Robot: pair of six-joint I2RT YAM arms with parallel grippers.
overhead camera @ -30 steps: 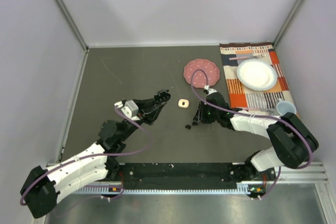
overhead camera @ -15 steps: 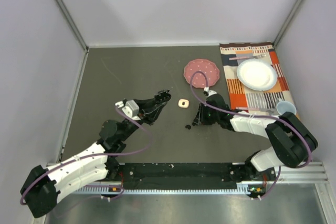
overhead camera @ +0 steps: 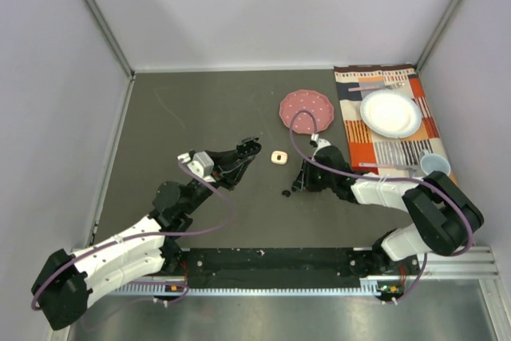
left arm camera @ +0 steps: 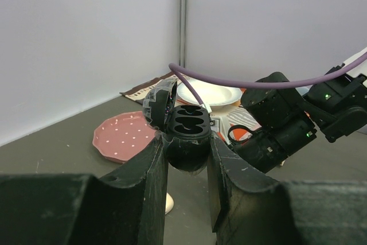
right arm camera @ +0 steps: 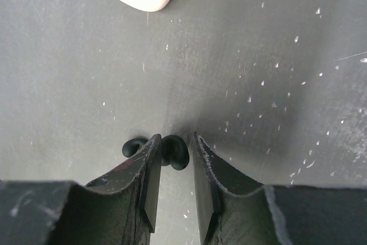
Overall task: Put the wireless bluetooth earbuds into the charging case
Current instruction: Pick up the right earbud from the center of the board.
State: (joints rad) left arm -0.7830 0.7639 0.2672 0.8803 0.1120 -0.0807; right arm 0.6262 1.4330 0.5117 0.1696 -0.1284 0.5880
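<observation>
My left gripper (left arm camera: 186, 144) is shut on the black charging case (left arm camera: 188, 124) and holds it above the table with the lid open and both sockets showing. In the top view that case (overhead camera: 249, 147) hangs left of centre. My right gripper (right arm camera: 175, 137) points down at the table, narrowly open. One black earbud (right arm camera: 176, 153) lies between its fingers, against the left finger with a small gap to the right one. A second black earbud (right arm camera: 133, 147) lies just outside the left finger. From above, the right gripper (overhead camera: 297, 187) stands beside a black earbud (overhead camera: 286, 193).
A small cream rounded object (overhead camera: 278, 157) with a dark spot lies between the two grippers. A pink dotted disc (overhead camera: 306, 107) sits further back. At the right, a patterned placemat (overhead camera: 382, 143) carries a white plate (overhead camera: 390, 113), and a pale blue cup (overhead camera: 435, 165) stands beside it.
The right arm has shifted very slightly while its fingertips stay at the black earbuds. The left gripper still holds the case in the same place.
</observation>
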